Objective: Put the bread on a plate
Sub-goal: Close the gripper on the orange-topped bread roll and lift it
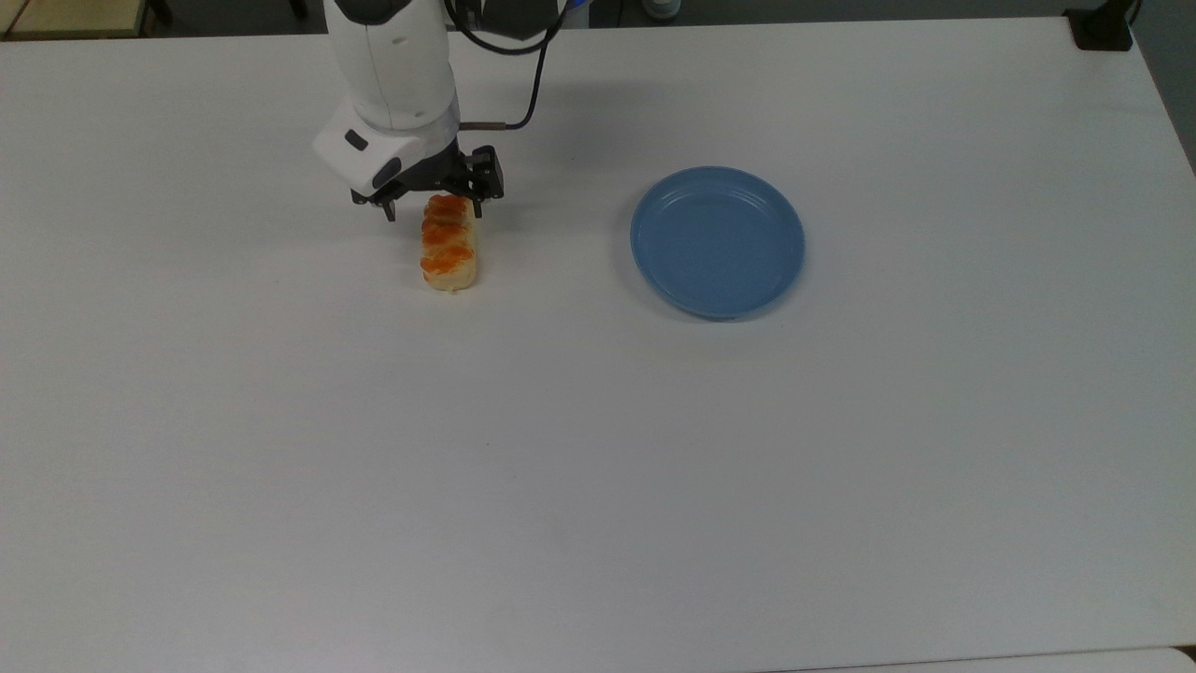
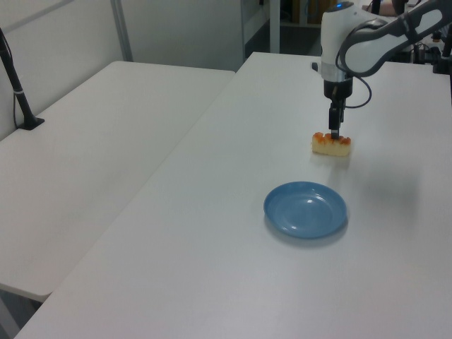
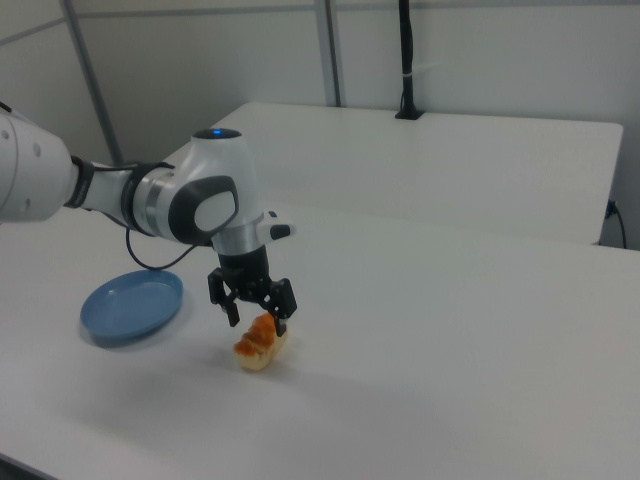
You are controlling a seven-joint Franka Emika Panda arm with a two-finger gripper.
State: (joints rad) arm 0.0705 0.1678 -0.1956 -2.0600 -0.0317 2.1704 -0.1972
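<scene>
Tool (image 1: 432,213) sits low over the far end of the bread (image 1: 448,245), fingers spread wide, one on each side of the loaf in the top view, nothing held. Step in hand looks like the reach for the grasp: bread not yet gripped and lying flat on the white table (image 1: 598,467). Going left to right in the top view: tool and bread at left-centre, then bare table, then the blue plate (image 1: 718,241) well apart to the top view's right, nothing on it. Left view shows the tool (image 2: 335,131) pointing straight down, tips at the top of the bread (image 2: 332,145), plate (image 2: 306,210) nearer the camera. Right view has the tool (image 3: 256,313) astride the bread (image 3: 261,343). Next move probably calls for lowering a little more, centring along the loaf, closing on its long sides, lifting, carrying over to the plate.
</scene>
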